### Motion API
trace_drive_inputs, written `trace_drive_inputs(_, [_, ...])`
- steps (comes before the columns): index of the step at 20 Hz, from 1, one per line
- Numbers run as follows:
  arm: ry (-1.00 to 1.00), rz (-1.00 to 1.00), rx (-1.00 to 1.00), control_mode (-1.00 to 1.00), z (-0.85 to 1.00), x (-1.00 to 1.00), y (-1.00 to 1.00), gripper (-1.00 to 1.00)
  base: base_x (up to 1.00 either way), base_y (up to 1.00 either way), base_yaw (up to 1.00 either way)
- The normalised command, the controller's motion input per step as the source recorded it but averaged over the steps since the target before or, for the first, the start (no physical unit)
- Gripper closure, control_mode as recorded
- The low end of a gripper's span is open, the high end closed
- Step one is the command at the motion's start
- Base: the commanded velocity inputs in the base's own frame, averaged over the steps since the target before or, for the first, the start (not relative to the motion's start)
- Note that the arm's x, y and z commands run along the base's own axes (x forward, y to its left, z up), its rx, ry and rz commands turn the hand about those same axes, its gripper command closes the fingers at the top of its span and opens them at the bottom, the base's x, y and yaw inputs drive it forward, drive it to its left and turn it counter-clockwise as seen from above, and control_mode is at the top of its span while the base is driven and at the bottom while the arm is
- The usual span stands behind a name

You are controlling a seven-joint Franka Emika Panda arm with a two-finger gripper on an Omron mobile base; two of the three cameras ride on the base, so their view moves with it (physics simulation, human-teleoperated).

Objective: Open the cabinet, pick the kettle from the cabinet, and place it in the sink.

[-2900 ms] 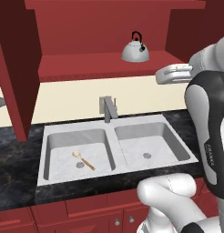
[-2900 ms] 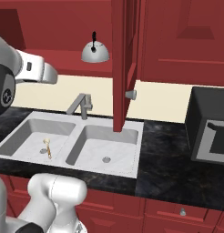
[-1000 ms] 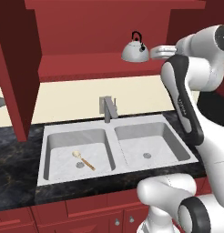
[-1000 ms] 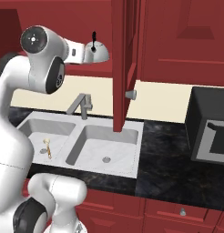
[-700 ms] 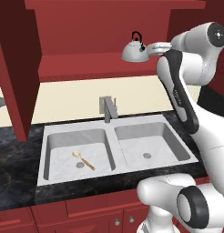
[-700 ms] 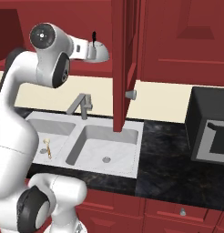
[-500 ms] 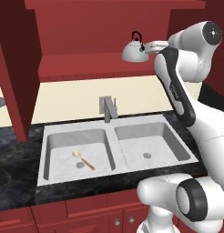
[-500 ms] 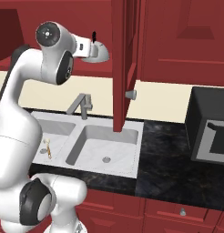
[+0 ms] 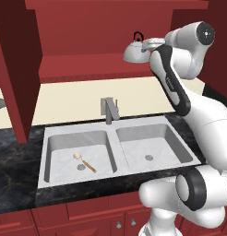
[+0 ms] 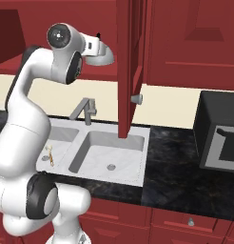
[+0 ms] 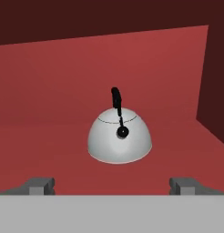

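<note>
The cabinet (image 9: 87, 64) stands open, both doors swung out. On its red shelf sits the small silver-grey kettle (image 9: 132, 52) (image 10: 107, 56) (image 11: 119, 136), upright, its thin black handle on top. My gripper (image 9: 146, 46) (image 11: 113, 186) is level with the shelf, just right of the kettle and aimed at it. Its jaws are open wide, with the kettle centred ahead of them and not touching. In the right base view the hand covers part of the kettle. Below lies the light grey double-basin sink (image 9: 138, 148) (image 10: 116, 145).
A wooden-handled spoon (image 9: 85, 162) (image 10: 49, 155) lies in the left basin. The square grey faucet (image 9: 109, 109) (image 10: 85, 110) rises behind the sink. The open right door (image 10: 131, 62) hangs over the sink. A black microwave (image 10: 219, 136) sits on the dark counter to the right.
The arm has swung up and in, bringing the hand from beside the cabinet to the shelf, close to the kettle. The jaws stayed open and the kettle has not moved.
</note>
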Motion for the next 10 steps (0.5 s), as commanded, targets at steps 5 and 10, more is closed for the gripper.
trace_drive_inputs(5, [-0.02,0.00,0.00,-1.00,0.00,0.38,0.01,-1.00,0.00,0.00,0.00])
trace_drive_inputs(10, [0.00,0.00,0.00,-1.00,0.05,0.43,0.01,-1.00,0.00,0.00,0.00])
